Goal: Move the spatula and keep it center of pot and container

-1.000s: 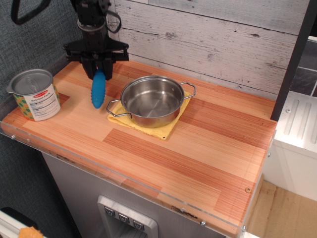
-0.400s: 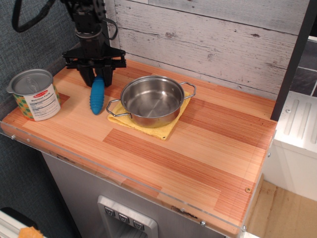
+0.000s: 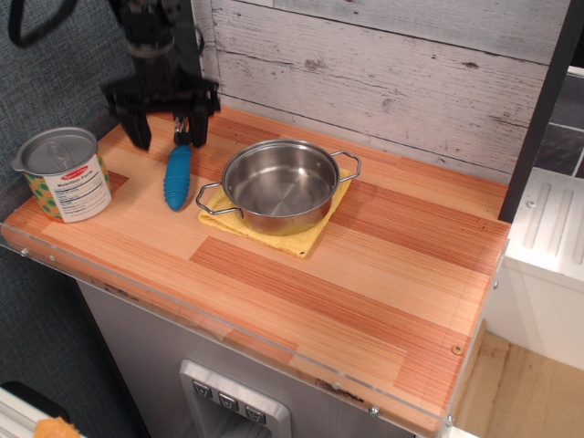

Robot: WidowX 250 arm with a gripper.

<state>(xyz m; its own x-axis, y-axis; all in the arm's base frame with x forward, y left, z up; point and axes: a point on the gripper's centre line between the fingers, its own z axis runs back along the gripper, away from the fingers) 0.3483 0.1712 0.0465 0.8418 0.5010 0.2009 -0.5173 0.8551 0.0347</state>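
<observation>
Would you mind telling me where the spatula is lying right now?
The spatula lies flat on the wooden counter, left of centre, between the tin can and the steel pot, nearer the pot.

I worked in what looked like a mock kitchen set up for testing. A striped wooden countertop (image 3: 301, 265) with a clear plastic edge sat against a whitewashed plank wall (image 3: 383, 64). A steel pot (image 3: 279, 185) stood on a yellow cloth (image 3: 306, 239), a labelled tin can (image 3: 64, 175) nearby, and a grey appliance front with buttons (image 3: 233, 401) sat below.
</observation>
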